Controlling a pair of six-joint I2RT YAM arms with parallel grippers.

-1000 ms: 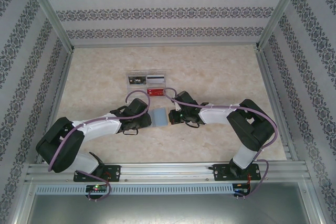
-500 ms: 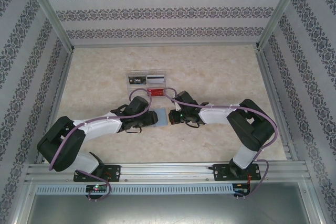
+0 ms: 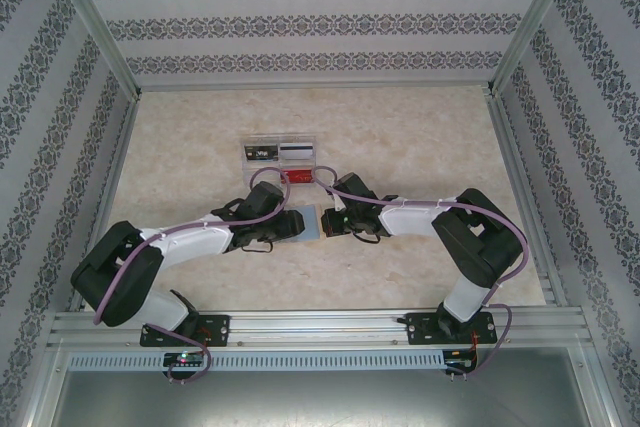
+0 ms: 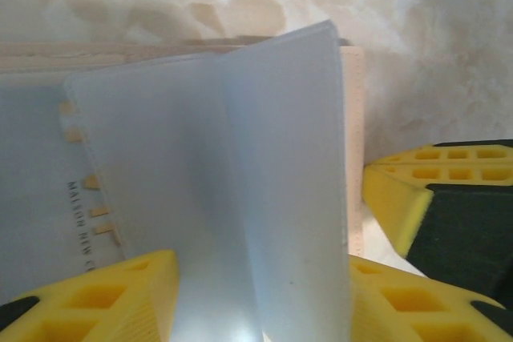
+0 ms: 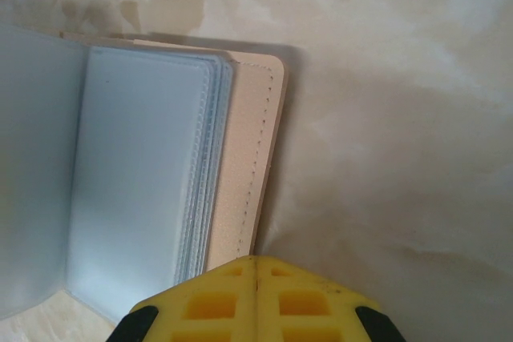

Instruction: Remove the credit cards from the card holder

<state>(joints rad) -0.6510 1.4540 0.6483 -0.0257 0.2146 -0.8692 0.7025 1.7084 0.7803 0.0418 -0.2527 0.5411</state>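
from the arm bases, both arms bend inward and meet at the middle of the marbled table [image 3: 420, 137]. the card holder [image 5: 244, 158] lies open and flat there, between the two claws, its tan stitched cover showing along the right edge in the right wrist view. the plastic sleeves [image 5: 144, 174], pale blue-grey, sit as a stack on that cover, their edges fanned slightly, and a wider blue-grey leaf spreads to the left of them.

the right gripper [image 5: 256, 266] is pinched tight, its yellow pads meeting with nothing between them, its tip at the near edge of the tan cover. the left gripper [image 4: 263, 262] has its yellow fingers [image 4: 104, 298] standing apart, about half way, on either side of one blue-grey plastic sleeve that rises bent from the holder; whether they press on it cannot be told.

just beyond the claws lies a clear tray [image 3: 280, 151] holding a red card, a dark card and a light one.
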